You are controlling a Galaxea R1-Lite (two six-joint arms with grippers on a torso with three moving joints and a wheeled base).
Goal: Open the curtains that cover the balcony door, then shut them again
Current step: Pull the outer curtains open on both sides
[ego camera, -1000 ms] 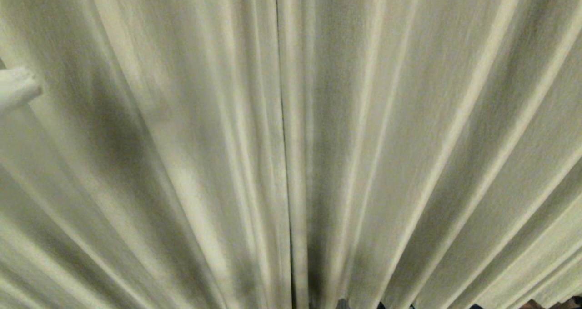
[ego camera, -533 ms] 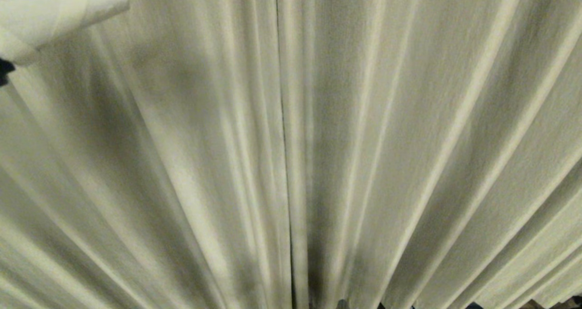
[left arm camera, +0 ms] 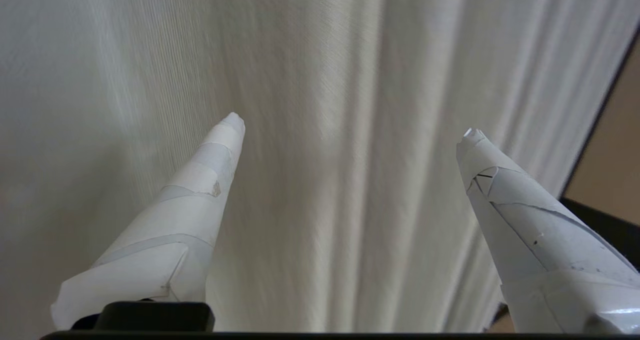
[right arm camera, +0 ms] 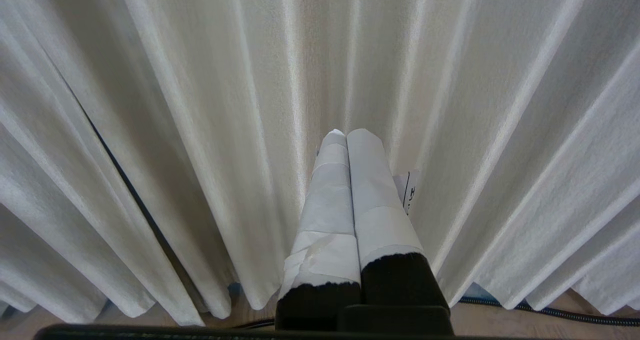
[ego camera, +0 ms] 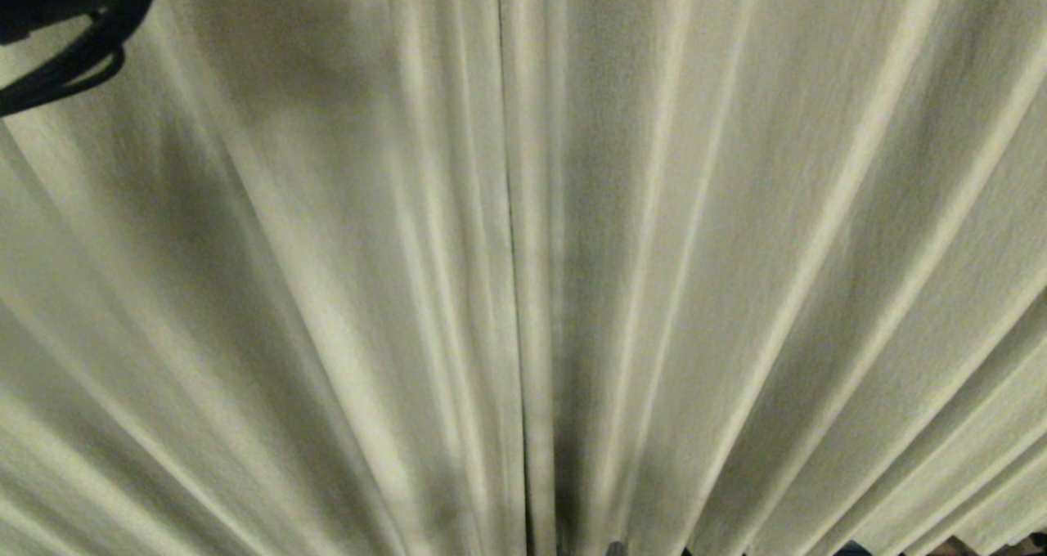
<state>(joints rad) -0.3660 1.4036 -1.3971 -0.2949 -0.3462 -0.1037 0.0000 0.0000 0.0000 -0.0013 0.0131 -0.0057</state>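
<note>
Cream curtains (left arm camera: 320, 130) hang just ahead of the spread left claw (left arm camera: 350, 125).

Small white tag (right arm camera: 409, 192) beside right claw (right arm camera: 346, 136) carries dark marks, too small to read

1. Left end effector (left arm camera: 350, 125): its two white tape-wrapped tapered fingers (left arm camera: 200, 180) spread wide apart, nothing between them
2. Right end effector (right arm camera: 345, 135): white taped fingers pressed together, empty
</note>
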